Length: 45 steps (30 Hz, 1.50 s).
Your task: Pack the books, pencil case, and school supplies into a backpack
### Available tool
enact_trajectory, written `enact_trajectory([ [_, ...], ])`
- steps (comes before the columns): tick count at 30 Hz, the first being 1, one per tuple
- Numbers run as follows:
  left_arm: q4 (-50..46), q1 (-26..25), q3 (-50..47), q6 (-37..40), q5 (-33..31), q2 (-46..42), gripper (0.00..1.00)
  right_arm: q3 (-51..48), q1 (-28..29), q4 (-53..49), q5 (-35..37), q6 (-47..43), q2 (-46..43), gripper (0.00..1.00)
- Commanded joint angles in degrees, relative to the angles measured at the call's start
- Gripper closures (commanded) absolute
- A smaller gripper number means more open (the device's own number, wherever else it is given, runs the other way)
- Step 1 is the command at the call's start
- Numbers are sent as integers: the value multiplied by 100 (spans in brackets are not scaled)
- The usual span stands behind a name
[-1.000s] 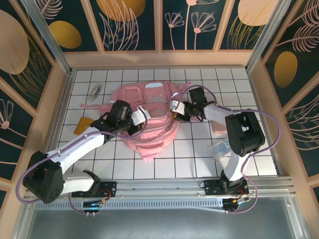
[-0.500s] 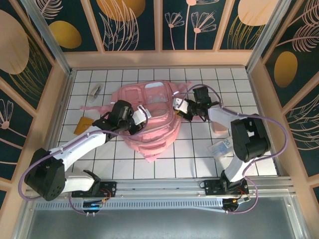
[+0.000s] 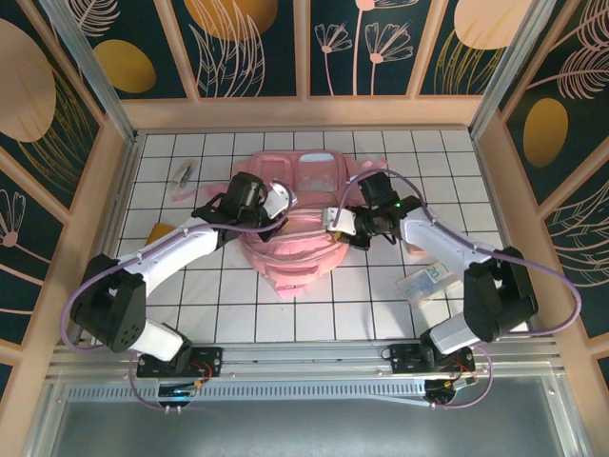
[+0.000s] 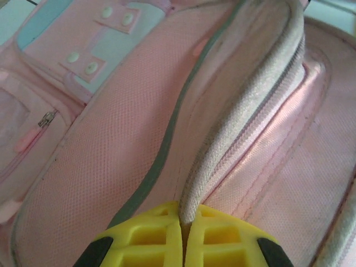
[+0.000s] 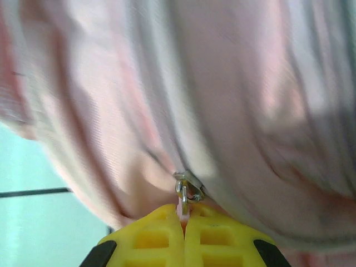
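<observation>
The pink backpack (image 3: 306, 179) lies in the middle of the tiled table, its flap raised between the arms. My left gripper (image 3: 284, 204) is shut on the pale zipper edge (image 4: 222, 128) of its opening, and the yellow fingertips (image 4: 222, 239) pinch that trim. My right gripper (image 3: 329, 223) is shut on the metal zipper pull (image 5: 186, 192) at the bag's right side. An orange square pad (image 3: 159, 232) lies at the left, partly under my left arm. A tiny grey-white oblong piece (image 3: 183, 173) rests at the far left. The books are out of view.
A translucent pack with blue print (image 3: 425, 283), perhaps the pencil case, lies near the right arm's elbow. A pink strap (image 3: 186, 197) trails left from the bag. Wooden walls (image 3: 112, 219) enclose the table on three sides.
The right gripper has closed on the zipper pull and moved nearer. The left gripper has shifted the bag's edge away and to the right, bunching the backpack between the arms.
</observation>
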Motion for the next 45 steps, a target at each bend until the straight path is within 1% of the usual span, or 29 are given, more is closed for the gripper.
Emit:
enact_trajectory([
  [1, 591, -19, 459, -759, 595, 52, 100, -94, 463, -82, -904, 621, -552, 100],
  [3, 639, -21, 425, -1055, 804, 91, 100, -309, 698, 691, -1328, 1345, -733, 100],
  [4, 715, -14, 366, -1166, 882, 101, 100, -387, 820, 1034, -1401, 1650, -755, 100],
  [5, 846, -22, 281, -1311, 933, 102, 100, -490, 974, 1545, -1331, 2082, -749, 100],
  [8, 979, -24, 153, -1600, 833, 101, 100, -539, 1367, 2457, -958, 2995, -472, 100],
  [10, 932, -23, 146, -1680, 745, 67, 100, -399, 1607, 2663, -774, 3339, -148, 98],
  [13, 999, -17, 45, -1663, 640, -51, 100, -372, 1788, 2790, -591, 3445, 174, 88],
  [15, 955, -18, 23, -1588, 446, -107, 100, -473, 1774, 2872, -405, 3527, 151, 76],
  [17, 803, -13, 68, -1546, 267, -129, 100, -558, 1703, 2850, -476, 3514, -10, 64],
  [19, 768, -18, 64, -1480, 256, -168, 100, -650, 1670, 2665, -768, 3129, -313, 60],
  [21, 877, -18, -23, -1402, 288, -223, 100, -642, 1717, 1824, -1184, 1816, -669, 58],
  [22, 909, -16, -47, -1361, 286, -240, 100, -626, 1715, 1506, -1117, 1362, -791, 57],
  [25, 920, -17, -42, -1317, 432, -277, 100, -657, 1628, 1107, -277, 608, -1213, 57],
  [27, 983, -17, -69, -1326, 593, -311, 100, -846, 1436, 1292, 370, 184, -1467, 56],
  [28, 1026, -18, -97, -1322, 646, -320, 100, -969, 1306, 1471, 547, 11, -1574, 56],
  [29, 1075, -18, -142, -1288, 696, -329, 100, -1116, 1136, 1737, 714, -109, -1688, 54],
  [31, 1081, -18, -164, -1228, 742, -347, 100, -1259, 772, 1993, 719, -344, -1868, 51],
  [33, 1036, -14, -164, -1199, 828, -344, 100, -1322, 438, 1780, 615, -982, -1997, 46],
  [34, 1013, -12, -164, -1182, 890, -346, 100, -1361, 377, 1735, 727, -1164, -2010, 43],
  [35, 1000, -12, -166, -1169, 963, -331, 100, -1380, 301, 1718, 864, -1254, -2001, 43],
  [38, 971, -15, -103, -1173, 1100, -289, 100, -1449, 121, 1722, 812, -1412, -1953, 43],
  [41, 903, -18, -19, -1214, 1158, -279, 100, -1544, 122, 1945, 873, -1478, -1895, 43],
  [45, 1008, -18, -44, -1243, 1214, -297, 100, -1817, 121, 2515, 952, -1584, -1930, 44],
])
